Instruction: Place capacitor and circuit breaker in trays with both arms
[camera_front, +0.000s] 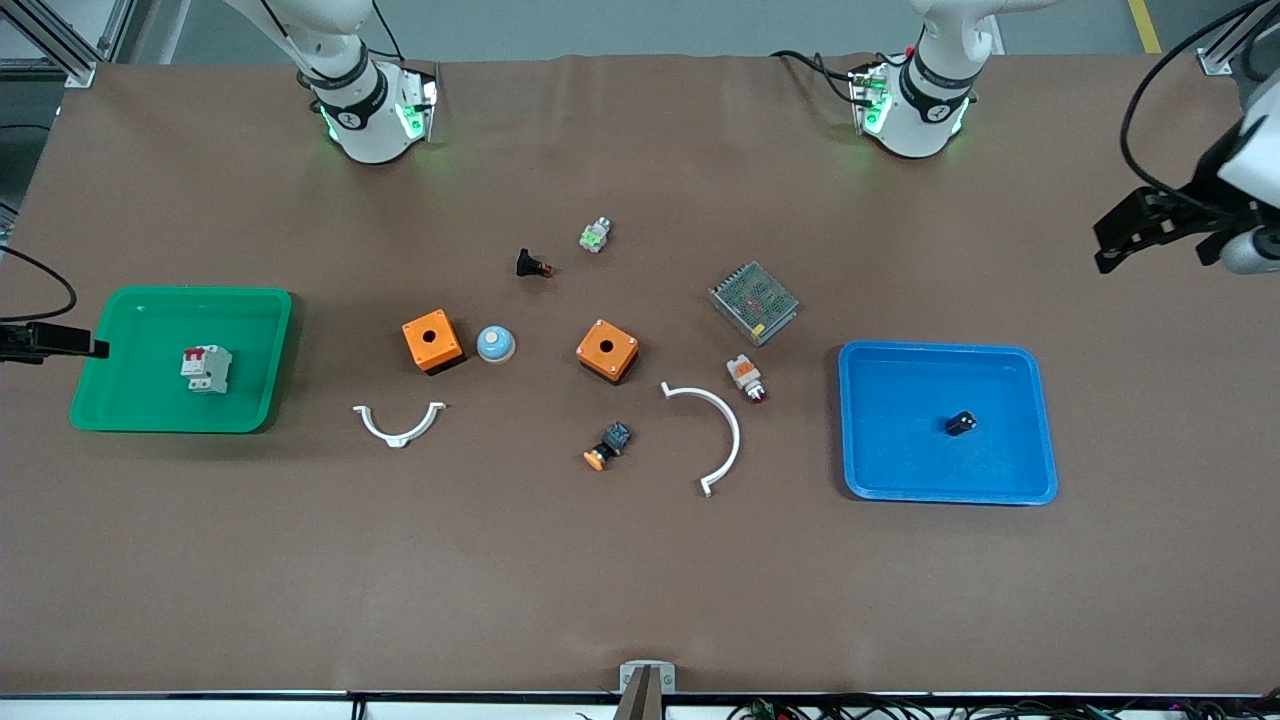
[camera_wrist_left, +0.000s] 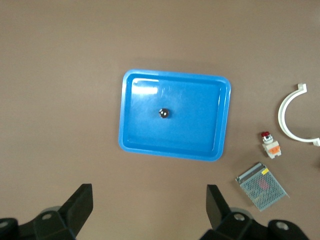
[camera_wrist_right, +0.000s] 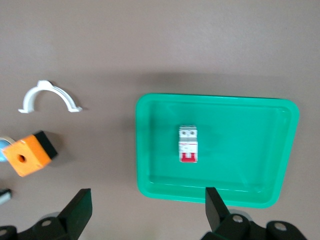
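The capacitor (camera_front: 961, 423), a tiny black cylinder, lies in the blue tray (camera_front: 1010, 370) toward the left arm's end; it also shows in the left wrist view (camera_wrist_left: 164, 113). The circuit breaker (camera_front: 206, 368), a white block with red levers, lies in the green tray (camera_front: 140, 320) toward the right arm's end, and also shows in the right wrist view (camera_wrist_right: 188, 144). My left gripper (camera_front: 1108, 245) (camera_wrist_left: 149, 197) is open and empty, high over the table's end past the blue tray. My right gripper (camera_front: 95, 347) (camera_wrist_right: 147, 200) is open and empty over the green tray's outer edge.
Between the trays lie two orange boxes (camera_front: 432, 340) (camera_front: 607, 350), a blue dome (camera_front: 495, 344), two white curved clips (camera_front: 399, 424) (camera_front: 715, 432), a metal mesh box (camera_front: 754, 302), a white-orange part (camera_front: 746, 377), an orange-capped switch (camera_front: 608, 446) and a black red-tipped part (camera_front: 531, 264).
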